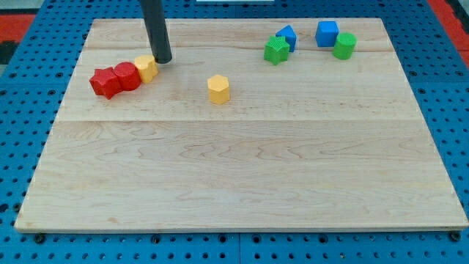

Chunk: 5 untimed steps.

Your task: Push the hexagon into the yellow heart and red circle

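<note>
My tip (163, 60) rests on the wooden board (234, 169) at the view's upper left, right against the upper right side of the yellow heart (146, 69). The heart touches the red circle (127, 75) on its left. The yellow hexagon (218, 88) stands alone to the right of and slightly below the heart, about a hand's width from my tip.
A red star-like block (105, 83) touches the red circle's left side. At the view's upper right stand a green star-like block (276, 50), a blue block (287, 37), a blue cube (327, 33) and a green block (344, 45).
</note>
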### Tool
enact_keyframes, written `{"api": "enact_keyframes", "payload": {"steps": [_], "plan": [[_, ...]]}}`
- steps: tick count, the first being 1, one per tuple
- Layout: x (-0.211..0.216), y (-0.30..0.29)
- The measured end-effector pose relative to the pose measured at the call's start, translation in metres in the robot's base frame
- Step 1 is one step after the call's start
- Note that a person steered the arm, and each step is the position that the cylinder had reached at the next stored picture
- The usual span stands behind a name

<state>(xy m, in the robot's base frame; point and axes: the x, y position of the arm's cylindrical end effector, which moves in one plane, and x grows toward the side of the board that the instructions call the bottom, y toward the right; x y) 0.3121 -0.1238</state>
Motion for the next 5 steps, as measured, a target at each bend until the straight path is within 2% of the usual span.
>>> {"api": "enact_keyframes", "payload": {"steps": [2,3,4,5], "plan": [[0.018,0.180],[0.065,0.190],[0.087,0.110],[0.081,0.035]]}}
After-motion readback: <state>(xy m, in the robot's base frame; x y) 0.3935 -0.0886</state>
